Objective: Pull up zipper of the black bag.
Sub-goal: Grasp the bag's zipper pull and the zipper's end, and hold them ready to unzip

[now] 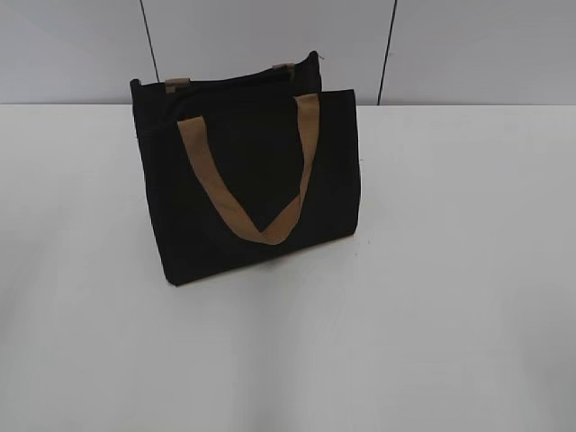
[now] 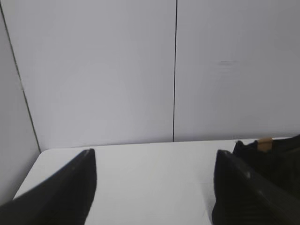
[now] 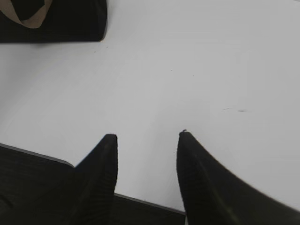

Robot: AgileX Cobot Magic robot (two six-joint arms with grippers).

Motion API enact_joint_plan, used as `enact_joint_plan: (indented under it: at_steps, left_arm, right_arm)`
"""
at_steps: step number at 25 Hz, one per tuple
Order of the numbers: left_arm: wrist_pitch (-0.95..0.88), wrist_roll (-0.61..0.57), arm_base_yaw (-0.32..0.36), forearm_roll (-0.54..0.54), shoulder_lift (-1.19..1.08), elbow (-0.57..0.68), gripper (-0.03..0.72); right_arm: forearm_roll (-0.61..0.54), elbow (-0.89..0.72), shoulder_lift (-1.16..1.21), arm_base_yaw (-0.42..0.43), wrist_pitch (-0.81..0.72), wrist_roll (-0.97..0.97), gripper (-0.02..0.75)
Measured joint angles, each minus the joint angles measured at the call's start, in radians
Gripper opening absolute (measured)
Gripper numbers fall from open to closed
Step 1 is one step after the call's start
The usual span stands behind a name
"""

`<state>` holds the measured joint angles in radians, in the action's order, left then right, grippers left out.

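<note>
The black bag (image 1: 243, 180) stands upright on the white table, left of centre, with a tan strap handle (image 1: 261, 180) hanging down its front. A corner of it shows at the right edge of the left wrist view (image 2: 276, 159) and at the top left of the right wrist view (image 3: 70, 23). The zipper pull is not visible in any view. My left gripper (image 2: 154, 159) is open and empty, left of the bag. My right gripper (image 3: 147, 136) is open and empty over the table's front edge, well away from the bag. Neither gripper shows in the exterior view.
The white table (image 1: 450, 270) reaches back to a pale panelled wall (image 1: 468, 45). The table's front edge (image 3: 140, 200) lies under my right gripper.
</note>
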<state>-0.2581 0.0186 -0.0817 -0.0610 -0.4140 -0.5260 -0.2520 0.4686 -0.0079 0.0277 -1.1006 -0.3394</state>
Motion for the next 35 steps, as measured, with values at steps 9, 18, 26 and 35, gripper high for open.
enact_joint_plan:
  at_steps: [9, 18, 26, 35]
  left_arm:
    - [0.808, 0.0, -0.025, -0.009, -0.537, 0.177, 0.578]
    - [1.23, 0.004, -0.032, -0.01, -1.032, 0.202, 0.577]
    - [1.455, 0.103, -0.032, -0.169, -1.332, 0.199, 0.577]
    - [1.464, 0.195, -0.033, -0.394, -1.551, 0.078, 0.573]
  right_arm:
    - [-0.003, 0.0, 0.0, 0.0, 0.0, 0.0, 0.323]
    - [-0.003, 0.0, 0.0, 0.0, 0.0, 0.0, 0.323]
    - [-0.003, 0.0, 0.0, 0.0, 0.0, 0.0, 0.323]
    - [-0.003, 0.0, 0.0, 0.0, 0.0, 0.0, 0.323]
